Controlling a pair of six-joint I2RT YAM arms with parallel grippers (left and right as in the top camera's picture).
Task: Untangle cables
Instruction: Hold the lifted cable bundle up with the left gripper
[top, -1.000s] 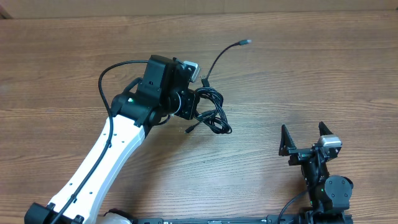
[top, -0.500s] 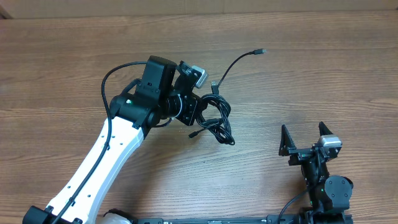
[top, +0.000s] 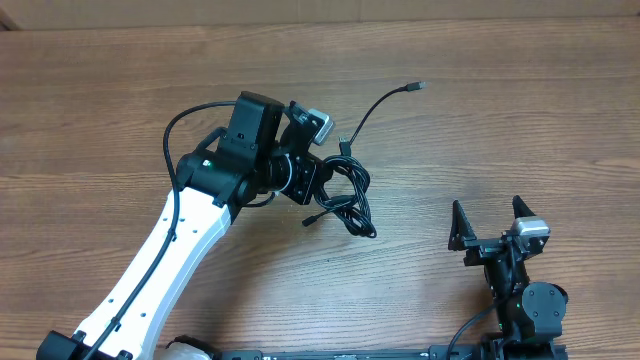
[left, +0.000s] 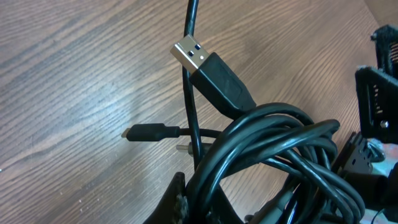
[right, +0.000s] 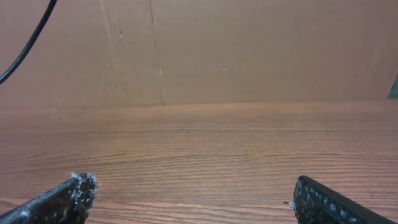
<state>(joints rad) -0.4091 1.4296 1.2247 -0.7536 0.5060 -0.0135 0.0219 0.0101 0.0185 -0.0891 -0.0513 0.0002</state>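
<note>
Cables (top: 348, 205), clamped as a knotted bundle in the left gripper (top: 322, 188) near tabletop (top: 520, 130) centre, have been dragged slightly toward five o'clock, knot judged unloosened; right gripper (top: 490, 222) parked wide at five o'clock.

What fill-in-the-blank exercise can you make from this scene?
1. The left gripper is ___ on the knotted bundle of thin black cables.
2. The right gripper stands ___, holding nothing.
3. Beneath the bundle is a brown ___ table.
Missing words: shut; open; wooden.
</note>
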